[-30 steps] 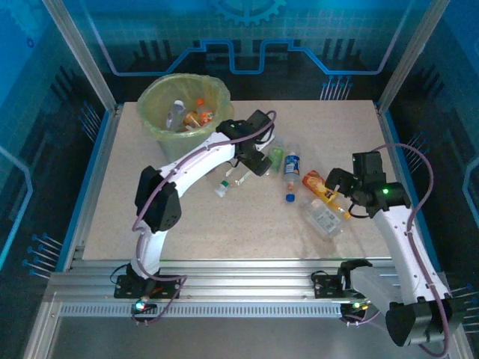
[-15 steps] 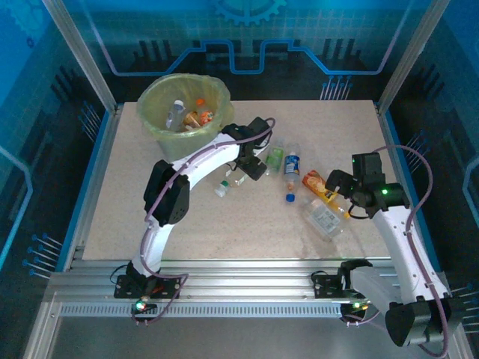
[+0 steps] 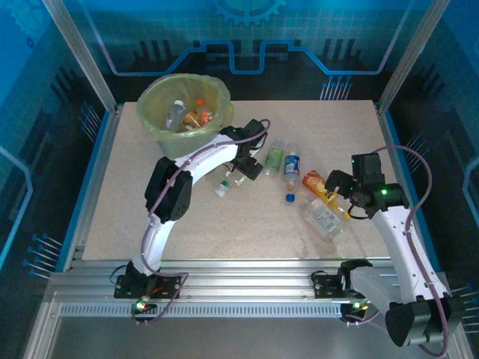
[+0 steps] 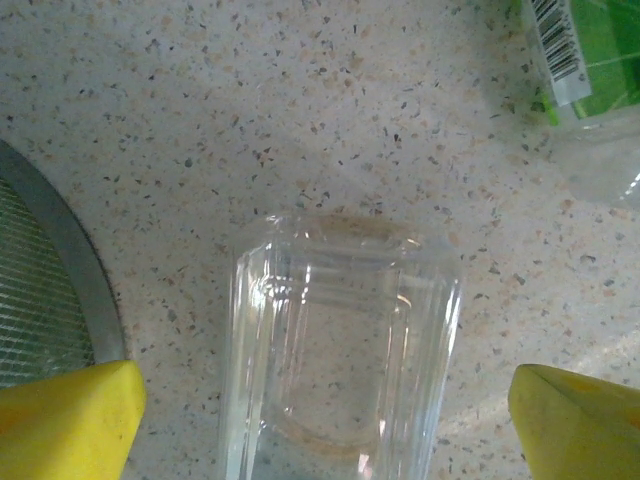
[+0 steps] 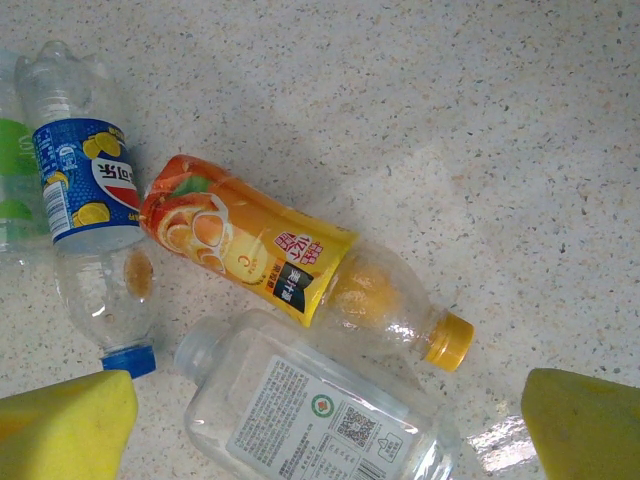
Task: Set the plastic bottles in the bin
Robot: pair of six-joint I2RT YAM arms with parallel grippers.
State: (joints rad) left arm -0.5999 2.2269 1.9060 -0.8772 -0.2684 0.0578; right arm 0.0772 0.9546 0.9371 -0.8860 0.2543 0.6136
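Several plastic bottles (image 3: 191, 116) lay inside the bin (image 3: 159, 126), and five more lay on the table (image 3: 150, 217) near it. You held the left gripper (image 3: 249, 166) wide open over a clear bottle (image 4: 340, 350) just beside the bin. The right gripper (image 3: 334, 185), equally spread, hung over the orange-labelled bottle (image 5: 250, 250) farther from the bin.

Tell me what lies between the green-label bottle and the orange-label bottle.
The blue-label bottle lies between the green-label bottle and the orange-label bottle; the top external view shows it.
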